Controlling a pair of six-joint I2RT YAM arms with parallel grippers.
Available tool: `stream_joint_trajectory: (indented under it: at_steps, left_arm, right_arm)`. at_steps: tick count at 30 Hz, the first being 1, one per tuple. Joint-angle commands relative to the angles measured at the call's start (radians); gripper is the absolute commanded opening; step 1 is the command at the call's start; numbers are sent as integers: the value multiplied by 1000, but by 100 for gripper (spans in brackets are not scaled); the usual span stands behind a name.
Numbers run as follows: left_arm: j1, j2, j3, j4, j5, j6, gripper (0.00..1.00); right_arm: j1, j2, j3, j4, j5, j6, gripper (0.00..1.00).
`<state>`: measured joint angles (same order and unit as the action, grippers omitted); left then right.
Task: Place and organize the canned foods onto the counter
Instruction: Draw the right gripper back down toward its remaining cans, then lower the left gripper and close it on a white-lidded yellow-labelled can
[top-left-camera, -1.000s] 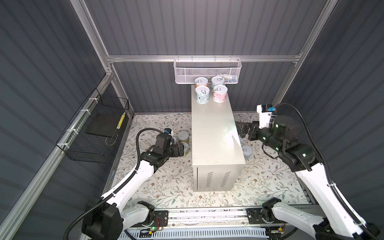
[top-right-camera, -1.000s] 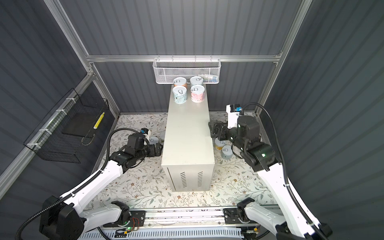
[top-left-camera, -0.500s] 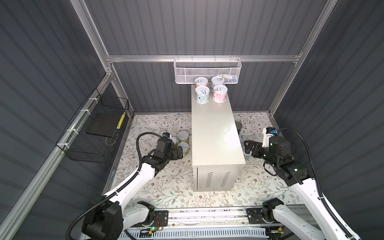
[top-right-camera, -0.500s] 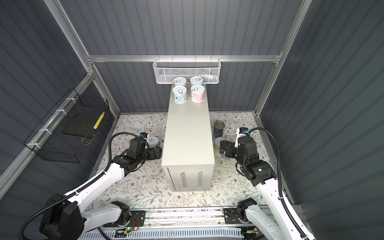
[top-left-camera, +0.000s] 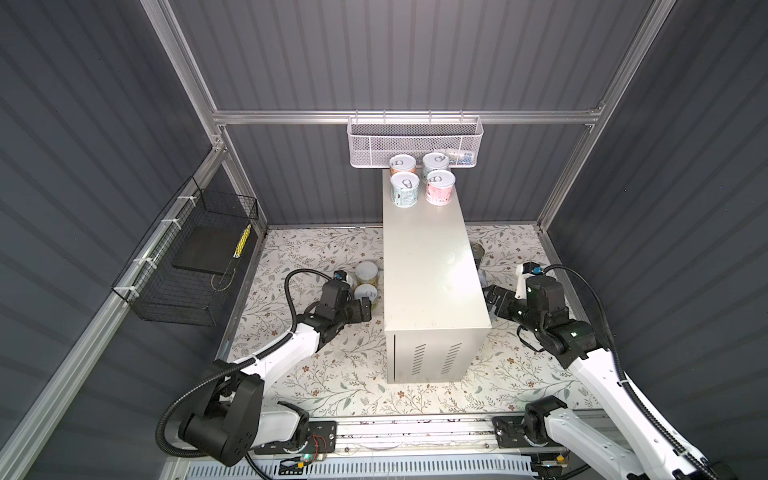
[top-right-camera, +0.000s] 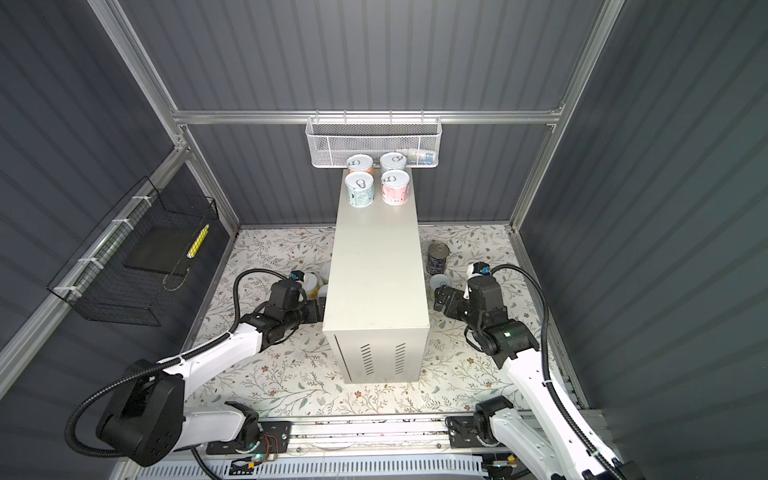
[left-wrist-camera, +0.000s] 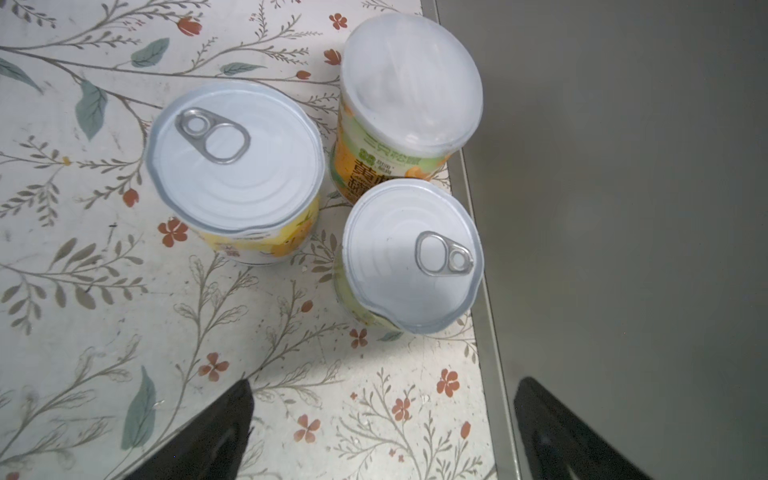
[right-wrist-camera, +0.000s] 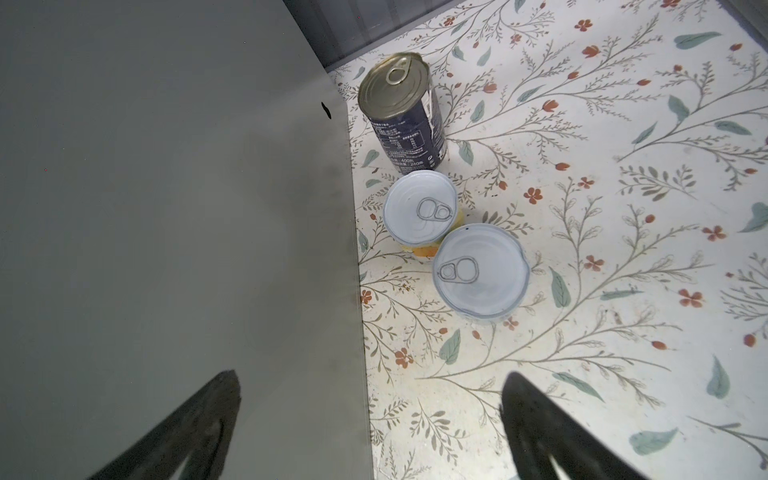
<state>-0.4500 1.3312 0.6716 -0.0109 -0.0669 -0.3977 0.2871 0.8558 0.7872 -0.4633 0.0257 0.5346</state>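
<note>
Bright overhead light, glare on counter (top-left-camera: 453, 266) top, dark walls, sharp focus

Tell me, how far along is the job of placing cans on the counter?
Done: four small pastel-labelled cans stand on the far end of the tall beige-white metal box. In hand: nothing; both arms' jaws stand open, empty. Remaining: three yellow-labelled cans on the floral mat left of it, two silvery-lidded cans and a taller dark-blue can right of it.

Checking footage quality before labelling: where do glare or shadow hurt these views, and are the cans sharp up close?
In a top view, glare whitens part of the counter; left wrist view: cans sharp, evenly lit; right wrist view: counter side dim and shadowed, cans sharp.
</note>
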Motion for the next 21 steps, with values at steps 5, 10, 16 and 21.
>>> stream_joint_trajectory:
  at_steps: [5,10,16,21]
  left_arm:
    - [-16,83,-3,115,-19,-1,99]
    - [-51,143,16,142,-55,13,99]
    - [-85,220,40,174,-115,3,99]
    - [-92,287,65,217,-156,-14,97]
  right_arm:
    - [-6,-35,-2,-10,15,20,99]
    - [-6,-72,-12,-7,16,28,99]
    - [-6,-72,-17,-7,10,28,99]
    - [-6,-83,-23,-7,11,25,99]
